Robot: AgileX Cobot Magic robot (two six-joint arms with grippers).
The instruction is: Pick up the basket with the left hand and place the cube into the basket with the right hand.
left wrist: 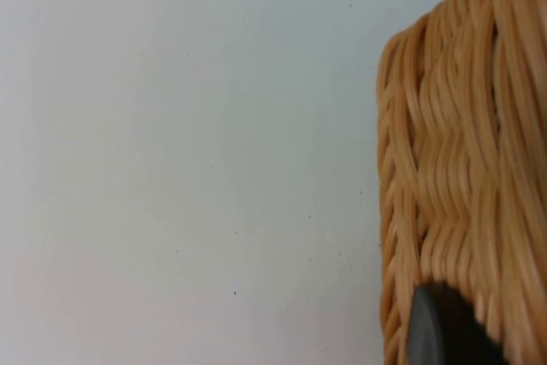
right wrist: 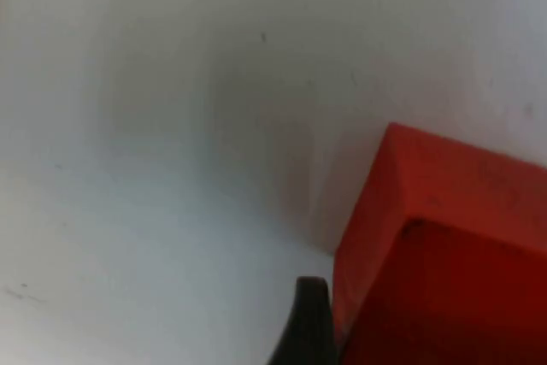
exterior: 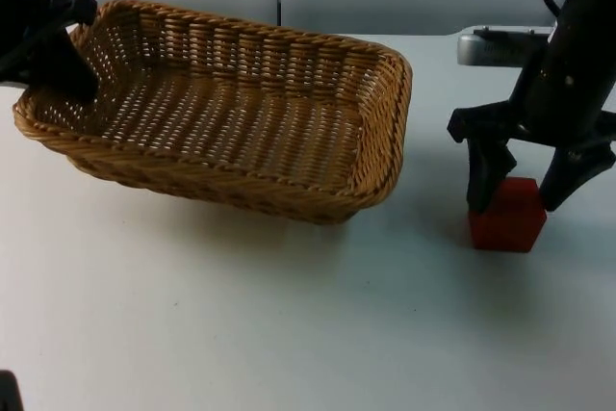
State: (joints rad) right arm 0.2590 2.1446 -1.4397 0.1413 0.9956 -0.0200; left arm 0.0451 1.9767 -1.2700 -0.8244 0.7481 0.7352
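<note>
- The right end effector [exterior: 527, 192] stands directly over the red cube [exterior: 507, 216], fingers spread, one finger on each side of the cube's upper edge, not yet closed on it
- In the right wrist view one black fingertip [right wrist: 309, 324] sits just beside the cube's [right wrist: 436, 254] side face, very near or touching; I cannot tell which
- The cube rests on the white bench [exterior: 289, 334], square to it, with no marked long axis, so the fingers need only close across it
- From this end effector the wicker basket [exterior: 217, 108] lies toward the left arm's side, near but apart from the cube; its long axis runs across the bench, and its nearest short wall faces the cube
- The left end effector [exterior: 48, 40] is at the basket's far short end, clamped on the rim, one finger inside and one outside the wall; the left wrist view shows a fingertip [left wrist: 440, 331] against the weave [left wrist: 461, 168]
- That end looks raised off the bench, the basket tilted, its cube-side end also held up off the bench
- Judgement: the right arm is much the nearer to the cube; the coming move is close, lift, then carry sideways over the basket's near wall and release
</note>
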